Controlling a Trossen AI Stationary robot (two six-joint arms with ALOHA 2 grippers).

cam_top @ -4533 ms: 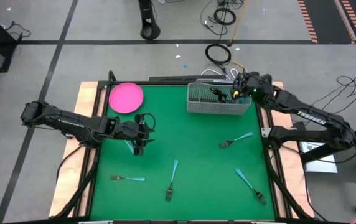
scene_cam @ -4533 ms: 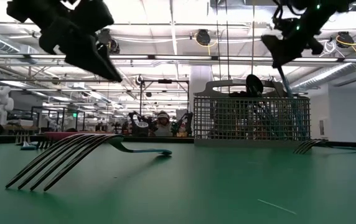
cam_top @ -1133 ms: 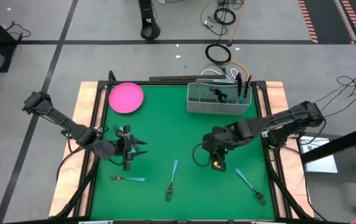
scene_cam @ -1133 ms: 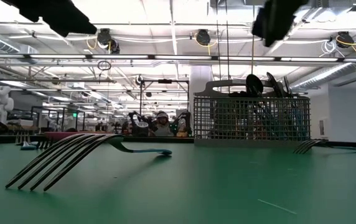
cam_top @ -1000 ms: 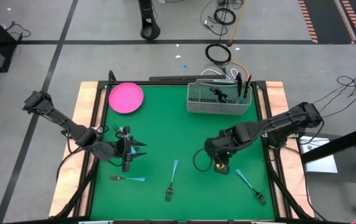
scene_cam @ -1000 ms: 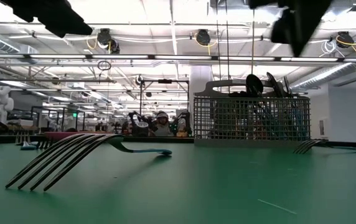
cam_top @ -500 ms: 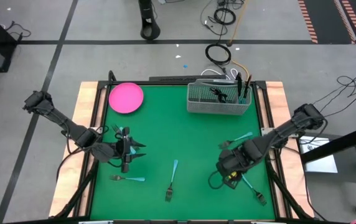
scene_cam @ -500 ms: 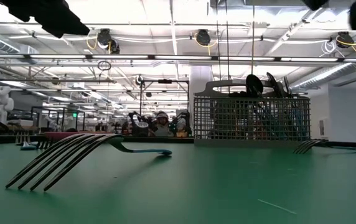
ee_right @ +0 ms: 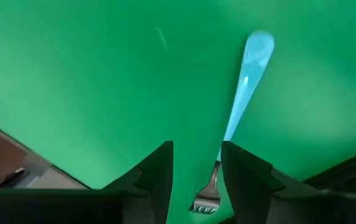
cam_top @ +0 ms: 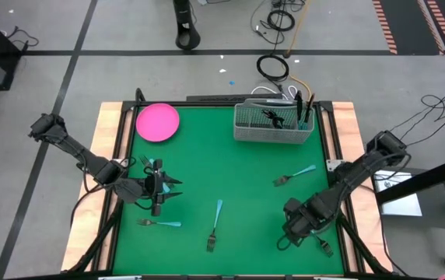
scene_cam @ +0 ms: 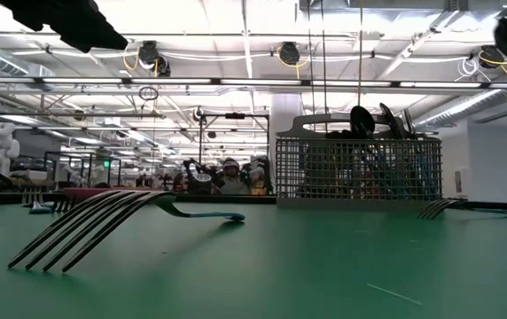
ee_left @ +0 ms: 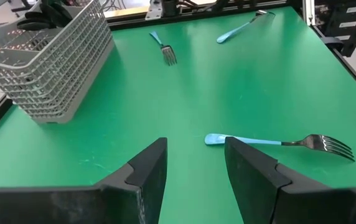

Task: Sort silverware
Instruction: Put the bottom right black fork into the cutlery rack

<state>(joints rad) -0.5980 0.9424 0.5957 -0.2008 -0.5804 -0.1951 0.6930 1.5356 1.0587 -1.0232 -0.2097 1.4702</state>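
Several light blue-handled forks lie flat on the green mat: one at the near left [cam_top: 159, 223], one at the near middle [cam_top: 215, 225], one at the right [cam_top: 294, 175] and one at the near right [cam_top: 321, 243]. My left gripper [cam_top: 160, 193] is open and empty above the mat's left part; the near-middle fork lies ahead of it. My right gripper [cam_top: 299, 225] is open over the near-right fork. In the right wrist view [ee_right: 195, 180] its fingers stand on either side of that fork's neck [ee_right: 218, 162], apart from it.
A gray wire mesh basket [cam_top: 273, 124] holding dark utensils stands at the far middle-right; it also shows in the low view [scene_cam: 358, 168]. A round pink plate [cam_top: 158, 122] sits at the far left. The mat's middle is bare green.
My right gripper has swung from the basket toward the near right corner and come over the near-right fork. My left gripper has risen a little and shifted. The forks lie where they were.
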